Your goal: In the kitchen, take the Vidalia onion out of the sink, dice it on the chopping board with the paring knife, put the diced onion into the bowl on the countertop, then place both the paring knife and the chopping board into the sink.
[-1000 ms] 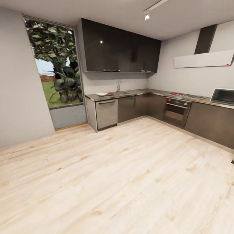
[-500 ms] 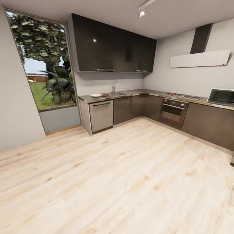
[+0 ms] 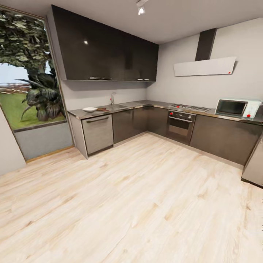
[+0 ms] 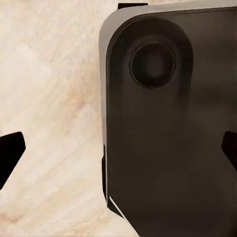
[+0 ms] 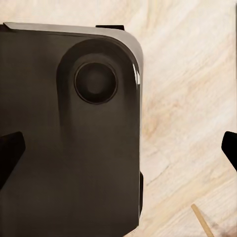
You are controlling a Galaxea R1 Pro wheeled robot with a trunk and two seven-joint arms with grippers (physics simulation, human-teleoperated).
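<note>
While we are looking across the pale wood floor (image 3: 138, 197), the countertop (image 3: 146, 105) is running far off under the black cabinets (image 3: 106, 51). We are making out the white bowl (image 3: 90, 109) near its left end, with the dark chopping board (image 3: 102, 109) just beside it, its long axis unclear. The sink (image 3: 117, 106) basin is too small to read beside its tap (image 3: 112, 98). Our left gripper (image 4: 118, 153) and right gripper (image 5: 118, 153) are showing fingertips wide apart, holding nothing, over the robot's dark base (image 4: 173, 138).

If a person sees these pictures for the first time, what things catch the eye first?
The glossy black upper cabinets on the far wall stand out, with the big window full of green plants to their left. A wide pale wood floor lies before the grey countertop, where a white bowl sits near the tap.
</note>
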